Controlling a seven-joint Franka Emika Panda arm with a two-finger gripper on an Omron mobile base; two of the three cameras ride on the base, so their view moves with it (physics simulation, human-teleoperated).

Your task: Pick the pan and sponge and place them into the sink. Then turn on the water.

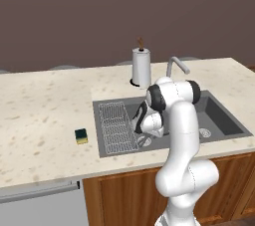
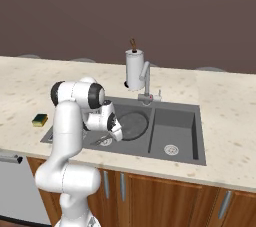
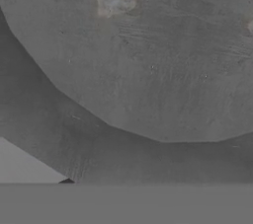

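A white paper towel roll stands upright on the speckled beige bench, on a dark holder whose brown post pokes out of its top. The roll sits near the bench's back edge, in front of a plain brown wall. Below the bench front run wooden cabinet doors with 3 grey bar handles showing. To the left of the cabinets is a flat grey appliance front with a long handle along its top.
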